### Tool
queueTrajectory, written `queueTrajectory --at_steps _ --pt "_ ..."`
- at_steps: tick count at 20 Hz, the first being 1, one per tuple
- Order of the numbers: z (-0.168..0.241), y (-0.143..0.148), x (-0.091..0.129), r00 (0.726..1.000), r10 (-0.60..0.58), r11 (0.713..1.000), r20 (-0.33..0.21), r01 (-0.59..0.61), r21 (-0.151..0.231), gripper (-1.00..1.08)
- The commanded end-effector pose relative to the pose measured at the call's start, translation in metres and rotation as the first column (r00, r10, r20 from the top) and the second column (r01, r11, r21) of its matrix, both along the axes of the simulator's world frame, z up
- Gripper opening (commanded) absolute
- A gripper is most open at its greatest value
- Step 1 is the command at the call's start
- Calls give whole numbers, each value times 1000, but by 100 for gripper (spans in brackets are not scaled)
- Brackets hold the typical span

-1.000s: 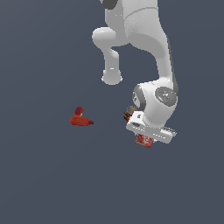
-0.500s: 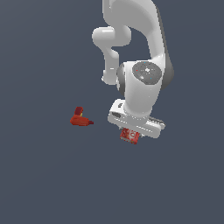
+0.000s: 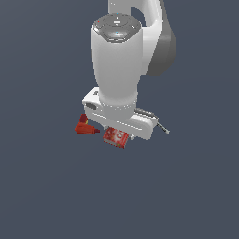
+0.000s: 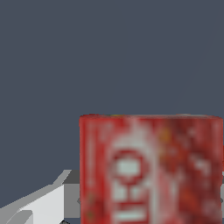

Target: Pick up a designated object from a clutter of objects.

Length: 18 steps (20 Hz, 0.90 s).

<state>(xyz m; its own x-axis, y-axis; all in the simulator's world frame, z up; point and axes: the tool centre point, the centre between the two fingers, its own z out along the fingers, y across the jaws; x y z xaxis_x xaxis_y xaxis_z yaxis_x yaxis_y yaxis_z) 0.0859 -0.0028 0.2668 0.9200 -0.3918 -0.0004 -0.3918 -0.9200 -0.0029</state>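
Hanging under the big white arm (image 3: 119,70), the gripper (image 3: 122,132) is mostly hidden, but it is holding the red box (image 3: 115,137). The box sits right under it and fills the lower right of the wrist view. The red drill (image 3: 85,127) lies just to its left in the exterior view.

gripper (image 3: 122,131): jaws hidden behind wrist | red box (image 4: 151,168): lettering blurred, cut by frame edge | marker (image 3: 161,126): mostly hidden

Arm (image 3: 119,65) upright, gripper (image 3: 122,130) downward (fingers hidden)
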Motion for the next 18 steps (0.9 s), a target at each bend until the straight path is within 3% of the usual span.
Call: queueTrajectory --at_steps 1,9,18 --pt "23 -21 5 1000 1 1000 -1 -1 0 -100" --pt "86 -77 21 1000 0 1000 -1 0 -1 -100" --pt "134 -121 35 1000 0 1000 -1 0 -3 -100"
